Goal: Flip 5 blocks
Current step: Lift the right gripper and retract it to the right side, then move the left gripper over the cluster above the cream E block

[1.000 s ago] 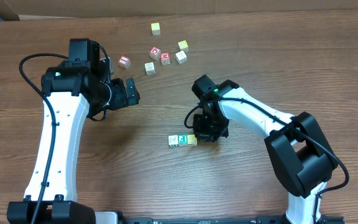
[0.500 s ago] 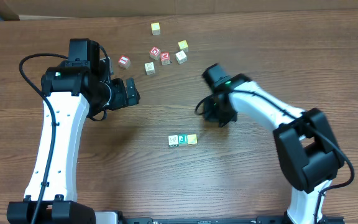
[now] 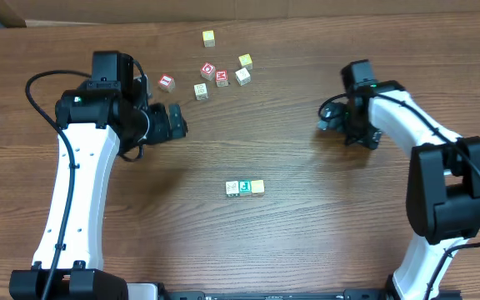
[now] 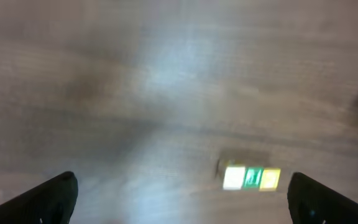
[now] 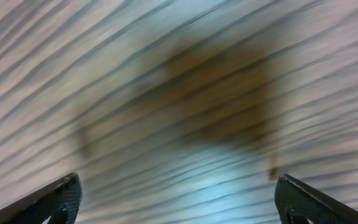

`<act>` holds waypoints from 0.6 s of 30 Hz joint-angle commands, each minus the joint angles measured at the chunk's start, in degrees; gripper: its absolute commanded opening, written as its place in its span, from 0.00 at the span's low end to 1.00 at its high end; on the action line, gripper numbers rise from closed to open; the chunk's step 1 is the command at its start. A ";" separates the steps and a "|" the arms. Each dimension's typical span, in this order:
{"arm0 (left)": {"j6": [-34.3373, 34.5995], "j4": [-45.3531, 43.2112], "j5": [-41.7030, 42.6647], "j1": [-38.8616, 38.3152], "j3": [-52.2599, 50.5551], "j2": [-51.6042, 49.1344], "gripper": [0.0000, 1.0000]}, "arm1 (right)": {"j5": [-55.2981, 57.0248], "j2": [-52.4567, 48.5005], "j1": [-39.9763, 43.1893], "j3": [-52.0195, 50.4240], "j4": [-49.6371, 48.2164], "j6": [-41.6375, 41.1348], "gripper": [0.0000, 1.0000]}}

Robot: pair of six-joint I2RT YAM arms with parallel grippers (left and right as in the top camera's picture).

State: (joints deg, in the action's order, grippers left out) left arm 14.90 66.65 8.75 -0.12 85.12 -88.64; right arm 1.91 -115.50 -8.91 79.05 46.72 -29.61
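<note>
L gripper [image 3: 174, 123] is open w/ nothing in it. In its wrist cam only the 2 fingertips [image 4: 56, 195] show, one in each bottom corner, wide apart; the rest is cut off. Ahead of them, nearer the R-side tip, sits a row of 3 blocks touching side by side: white block [image 4: 234, 177], green block [image 4: 252, 178], yellow block [image 4: 270, 178]. That pic is very blurry, so their marks can't be read.

R gripper [image 3: 330, 118] is open too & holds nothing. From above it's dark and small, so its tips are hard to pick out. Its wrist cam is all smeared: just table [image 5: 166, 56] wood w/ a dark shadow, plus 2 fingertips [image 5: 58, 198] in the bottom corners.

From above, the row of 3 lies btwn both grippers, well apart from each, on the side nearer the arm bases. Red block [image 3: 167, 82] is near the L gripper, on the side away from the bases, not touching. Past it lie the red D cube [image 3: 208, 70], red M cube [image 3: 222, 78] & a few pale cubes [image 3: 200, 91]; their marks are too small to read.
</note>
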 commanded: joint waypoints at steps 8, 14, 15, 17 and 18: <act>4.02 -2.10 8.22 -2.05 1.11 -0.44 0.75 | 1.03 0.20 2.19 -0.33 -0.17 -0.02 1.00; 8.17 2.25 -1.84 -10.08 1.07 -3.19 0.13 | 1.03 0.20 2.19 -0.33 -0.17 -0.02 1.00; 9.05 2.47 -3.63 -11.28 1.07 -3.78 0.13 | 1.03 0.20 2.19 -0.33 -0.17 -0.02 1.00; 10.49 1.97 -5.64 -13.86 1.07 -5.09 0.19 | 1.03 0.20 2.19 -0.33 -0.17 -0.02 1.00; 11.08 1.40 -6.01 -14.71 1.07 -5.75 0.21 | 1.03 0.20 2.19 -0.33 -0.17 -0.02 1.00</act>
State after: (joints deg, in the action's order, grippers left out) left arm 22.50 68.60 7.77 -12.88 85.23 -92.71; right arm 2.37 -115.50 -6.74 79.05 46.70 -29.63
